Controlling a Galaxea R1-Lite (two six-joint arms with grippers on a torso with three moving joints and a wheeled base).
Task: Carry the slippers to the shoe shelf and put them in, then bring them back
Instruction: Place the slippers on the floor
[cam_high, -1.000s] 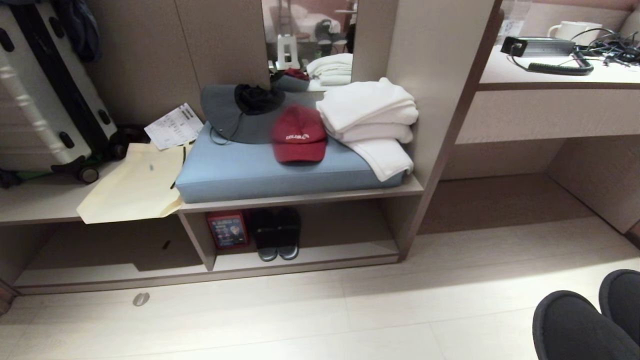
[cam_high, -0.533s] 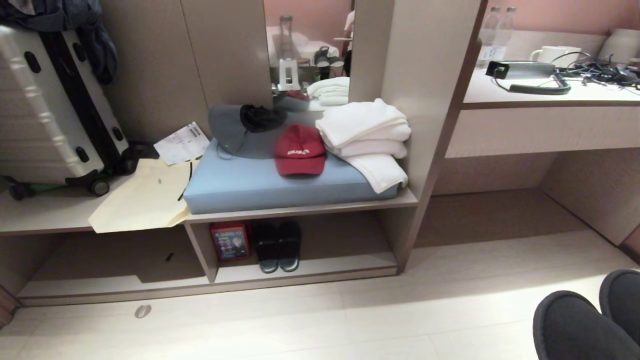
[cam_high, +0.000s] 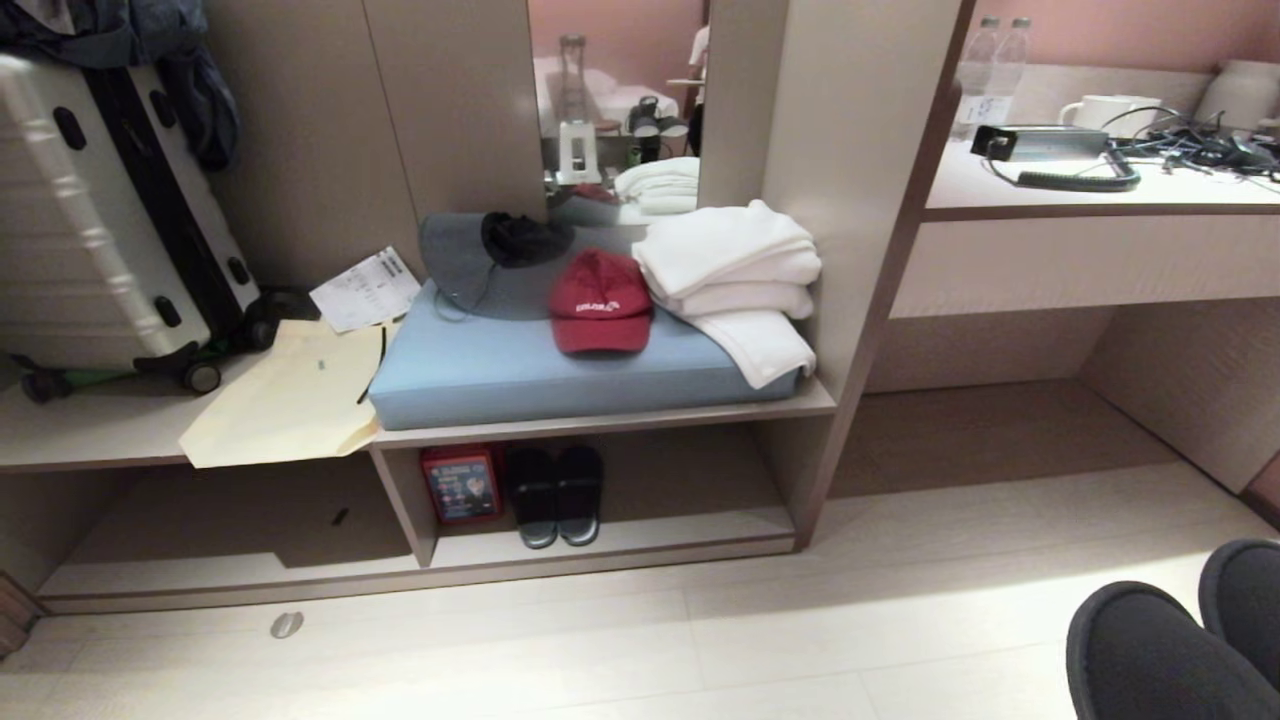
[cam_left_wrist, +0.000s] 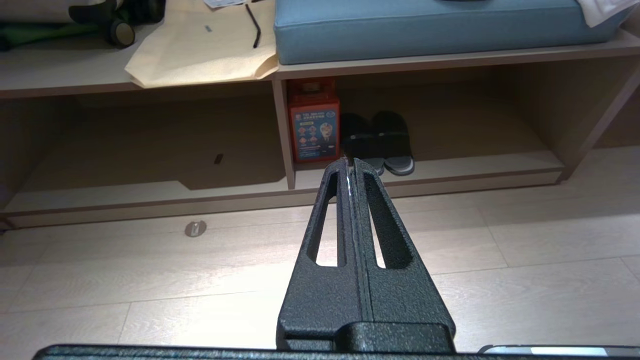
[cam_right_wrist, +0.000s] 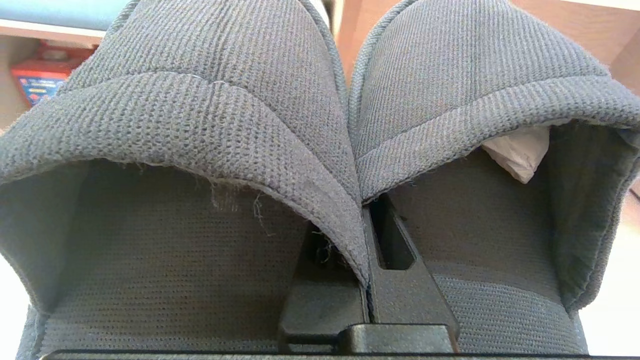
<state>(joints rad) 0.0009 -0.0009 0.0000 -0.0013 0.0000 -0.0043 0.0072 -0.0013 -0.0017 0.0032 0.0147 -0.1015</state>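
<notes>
Slippers cropped at head view's lower right corner; right gripper tips buried between their inner edges.

slippers: grey knit, side by side | shoe shelf: low, beige

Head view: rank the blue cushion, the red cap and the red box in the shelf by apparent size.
1. Blue cushion, clearly largest.
2. Red cap.
3. Red box, smallest, though it stands back in the shoe shelf, partly shadowed.
</notes>
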